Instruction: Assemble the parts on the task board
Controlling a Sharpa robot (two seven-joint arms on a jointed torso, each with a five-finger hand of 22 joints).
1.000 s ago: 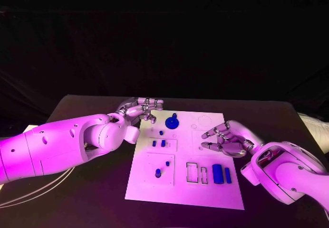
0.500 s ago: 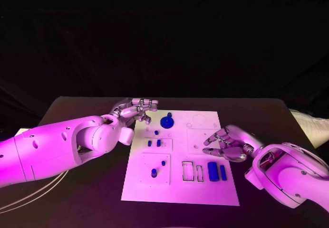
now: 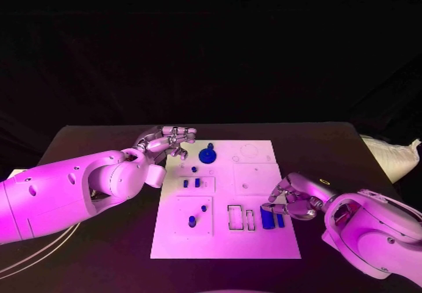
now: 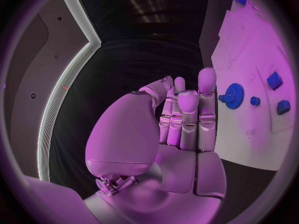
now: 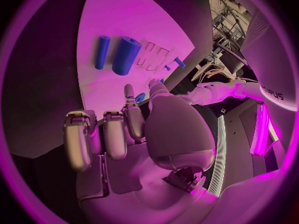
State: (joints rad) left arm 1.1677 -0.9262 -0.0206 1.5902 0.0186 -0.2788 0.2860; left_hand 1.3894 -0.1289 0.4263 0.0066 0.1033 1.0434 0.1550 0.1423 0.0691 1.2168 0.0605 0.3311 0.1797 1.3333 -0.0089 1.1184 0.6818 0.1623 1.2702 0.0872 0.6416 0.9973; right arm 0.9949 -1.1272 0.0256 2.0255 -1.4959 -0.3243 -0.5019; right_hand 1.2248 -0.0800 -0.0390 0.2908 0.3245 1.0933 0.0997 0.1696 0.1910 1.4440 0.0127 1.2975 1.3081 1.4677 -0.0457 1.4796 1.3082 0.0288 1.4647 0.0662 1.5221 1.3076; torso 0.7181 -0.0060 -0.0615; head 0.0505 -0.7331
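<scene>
In the head view, the left hand (image 3: 167,141) is hovering at the upper left corner of the task board (image 3: 224,244), its fingers lying close together and gripping nothing, while its smooth white arm is sweeping in from the lower left of the frame. The right hand (image 3: 293,198) is hanging over the board's right edge, at the centre right of the frame, fingers curled inward above two blue cylinders (image 3: 272,220); whether they are touching those cylinders I cannot tell. The board is lying flat and matte in the middle of the frame, carrying a round blue gear (image 3: 207,155) near its top and small blue parts in shallow rectangular recesses. In the left wrist view, the left hand (image 4: 177,129) is showing its glossy jointed fingers straight and side by side, empty, with the gear (image 4: 233,95) to the right. In the right wrist view, the right hand (image 5: 134,134) is holding its fingers loosely bent, nothing between them, and the two cylinders (image 5: 124,55) are lying parallel on the board at upper left.
</scene>
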